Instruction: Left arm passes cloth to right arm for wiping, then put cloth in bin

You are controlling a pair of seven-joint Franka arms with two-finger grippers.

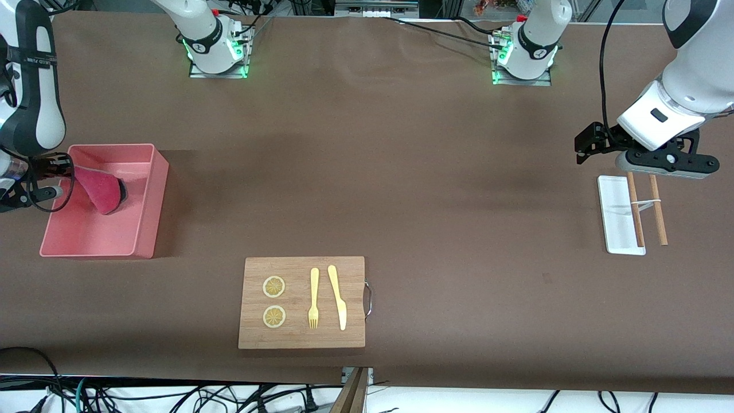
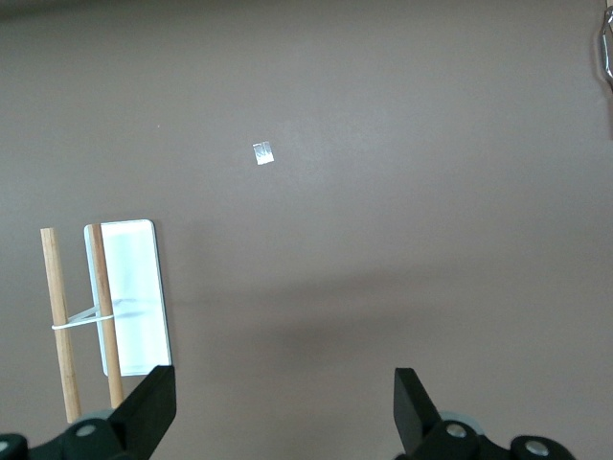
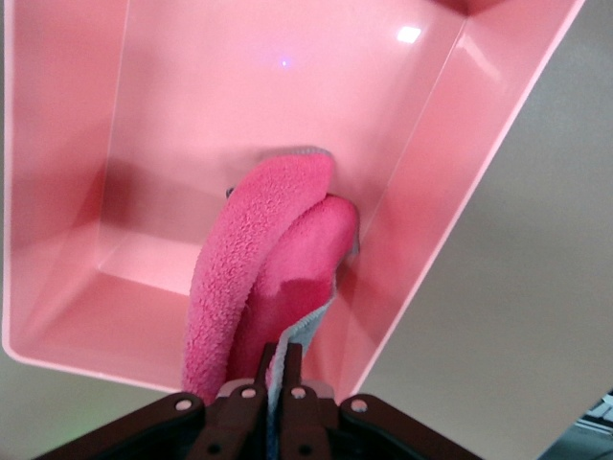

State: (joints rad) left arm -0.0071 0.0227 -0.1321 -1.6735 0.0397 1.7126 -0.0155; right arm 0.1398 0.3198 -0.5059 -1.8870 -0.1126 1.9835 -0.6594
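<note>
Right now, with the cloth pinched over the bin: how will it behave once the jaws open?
Likely floppy: the cloth droops folded from the right gripper, shut on one edge. It probably drops as a crumpled heap rather than flat, landing inside the bin, since it hangs within the walls. The terry pile may snag briefly on the fingertips. The left gripper waits open over the chopsticks.

Fuzzy terry cloth, glossy plastic bin
</note>
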